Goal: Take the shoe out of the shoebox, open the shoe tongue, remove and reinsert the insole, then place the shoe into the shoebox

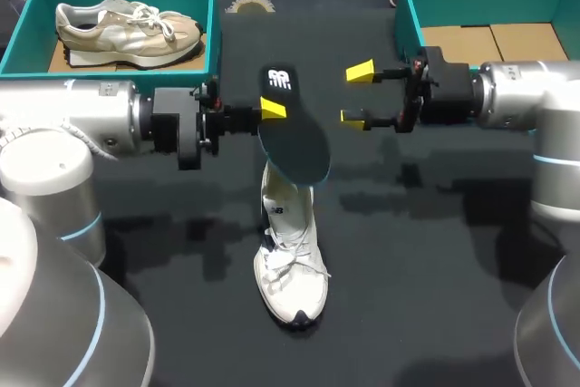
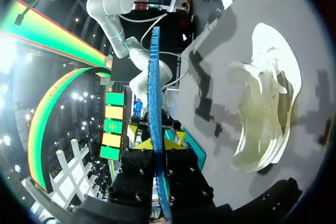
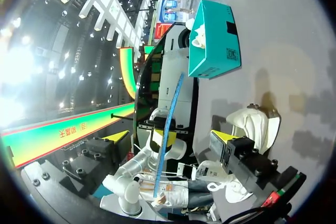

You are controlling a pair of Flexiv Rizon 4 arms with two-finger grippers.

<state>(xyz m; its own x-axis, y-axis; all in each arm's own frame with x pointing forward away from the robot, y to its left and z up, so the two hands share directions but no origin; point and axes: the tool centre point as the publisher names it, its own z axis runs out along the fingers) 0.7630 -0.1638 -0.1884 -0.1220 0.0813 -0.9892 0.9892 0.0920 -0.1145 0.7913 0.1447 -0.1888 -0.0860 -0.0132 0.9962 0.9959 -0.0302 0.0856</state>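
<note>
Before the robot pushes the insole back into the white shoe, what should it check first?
1. Insole gripped: ok. The left fingers pinch it from both sides.
2. White shoe ready: ok. It sits on the table, its heel end just under the insole's lower end.
3. Shoe mouth open wide enough: cannot tell. The insole hides it in the head view.
4. Right fingers free to help: ok. They are open, beside the insole, holding nothing.
5. Insole touching the shoe: cannot tell.
</note>
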